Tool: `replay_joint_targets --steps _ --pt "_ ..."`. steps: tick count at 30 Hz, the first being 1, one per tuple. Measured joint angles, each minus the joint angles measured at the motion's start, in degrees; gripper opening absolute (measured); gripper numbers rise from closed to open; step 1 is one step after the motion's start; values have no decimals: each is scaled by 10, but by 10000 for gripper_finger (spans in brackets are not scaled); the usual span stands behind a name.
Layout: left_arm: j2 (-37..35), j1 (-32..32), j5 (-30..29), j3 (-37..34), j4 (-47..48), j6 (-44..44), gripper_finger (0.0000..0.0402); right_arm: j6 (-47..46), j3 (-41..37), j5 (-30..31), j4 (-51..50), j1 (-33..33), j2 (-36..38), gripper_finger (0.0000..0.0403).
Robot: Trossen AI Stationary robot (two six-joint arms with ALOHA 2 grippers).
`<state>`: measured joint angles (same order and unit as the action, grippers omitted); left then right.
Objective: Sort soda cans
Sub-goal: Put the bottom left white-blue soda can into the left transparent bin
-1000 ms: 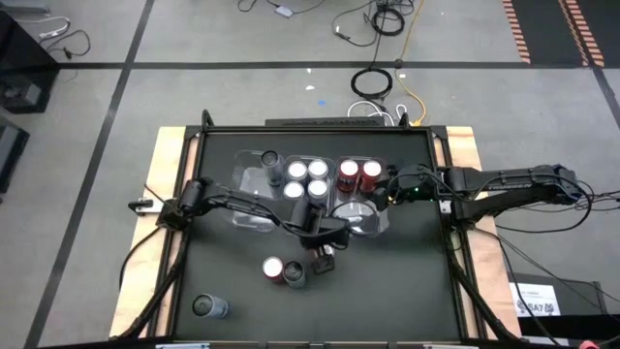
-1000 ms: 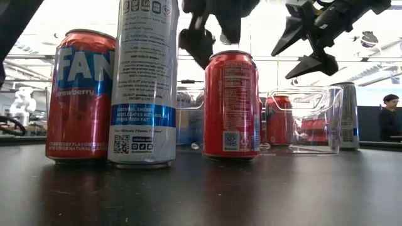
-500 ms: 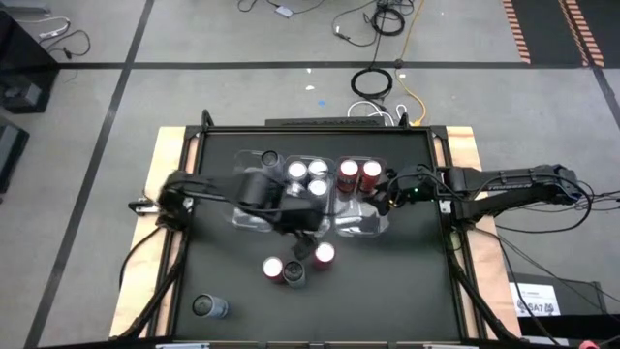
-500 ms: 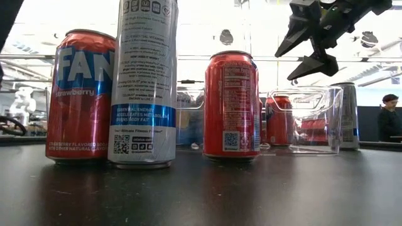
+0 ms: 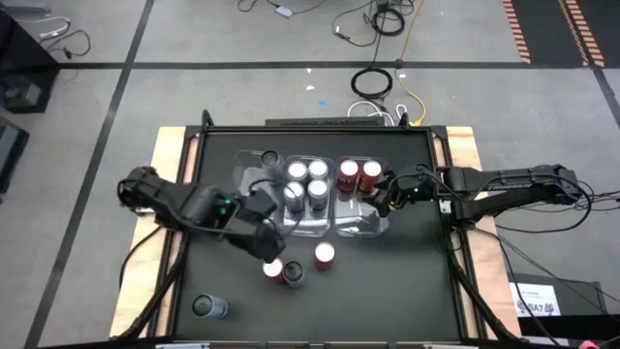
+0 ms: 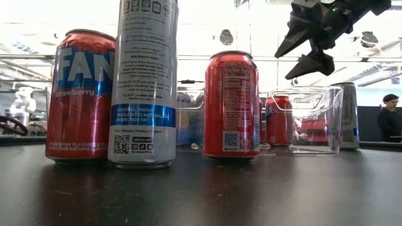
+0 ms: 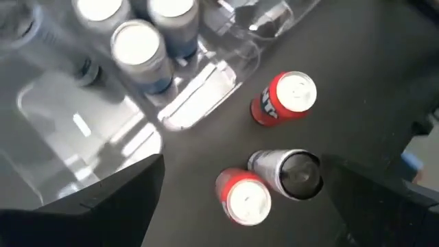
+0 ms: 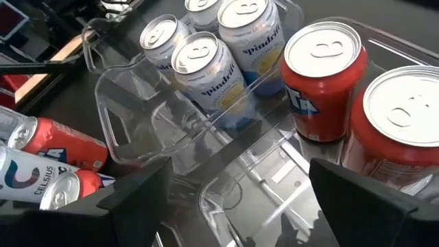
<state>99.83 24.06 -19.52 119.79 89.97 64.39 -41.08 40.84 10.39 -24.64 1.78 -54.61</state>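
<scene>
While right tool (image 5: pixel 381 199) hovers open, red can (image 5: pixel 325 255) stands free.

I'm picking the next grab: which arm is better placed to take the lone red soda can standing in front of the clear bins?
Probably left. The left gripper, open and empty, is rising high to one side of the lone red soda can. The right gripper, also open, hangs over the clear plastic bin holding two red cans.
</scene>
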Motion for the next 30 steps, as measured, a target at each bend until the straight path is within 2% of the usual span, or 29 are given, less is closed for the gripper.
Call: replay_joint_targets --steps 4,10,13,17,23,30 --pt "-45 38 13 -67 0 117 400 -8 0 0 0 0 0 336" --pt "-115 107 98 -179 2 320 400 -21 0 0 9 0 0 336" --pt "-136 151 131 -227 0 421 400 -37 0 5 9 0 0 336" --pt "-139 202 153 -257 -1 526 400 -39 0 6 10 0 -4 336" --pt "-129 259 195 -275 0 632 400 -39 0 17 16 0 -10 336" --pt "-89 277 192 -276 0 641 400 -37 0 17 36 0 -22 336"
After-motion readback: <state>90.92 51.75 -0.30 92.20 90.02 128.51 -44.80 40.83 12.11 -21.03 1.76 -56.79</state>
